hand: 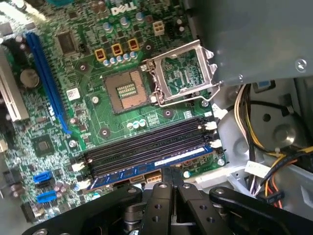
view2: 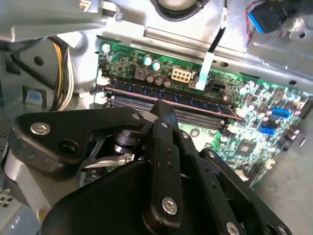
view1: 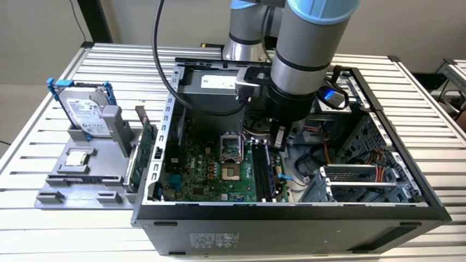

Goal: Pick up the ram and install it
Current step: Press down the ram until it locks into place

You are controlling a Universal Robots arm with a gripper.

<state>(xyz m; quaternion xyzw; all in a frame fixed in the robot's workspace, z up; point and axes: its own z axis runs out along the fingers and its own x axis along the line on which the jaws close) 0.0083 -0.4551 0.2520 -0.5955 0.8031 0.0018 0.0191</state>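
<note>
Gripper (hand: 165, 182) sat low inside the open PC case (view1: 291, 210), right over the RAM slots at the motherboard (hand: 98, 112) edge. Its fingers (hand: 161, 196) were pressed together w/ nothing visible between them, so clenched, not grasping. The tips were on or just above the ram (hand: 161, 162).

Ram lay in the slot nearest the gripper in the first wrist view: a blue stick w/ a white label, running the full slot length, parallel to the black empty slots (hand: 146, 144) beside it. In the second wrist view the same stick (view2: 195, 105) ran past the fingertip (view2: 164, 115), level w/ its slot.

Judgement: pick-up done, stick placed in slot, so the task looked mostly through. Whether it was fully seated, I couldn't tell; white latches (hand: 211, 125) at the slot ends showed, but open vs. locked wasn't clear. CPU socket (hand: 128, 89) stood open, bracket up, untouched by this job.
</note>
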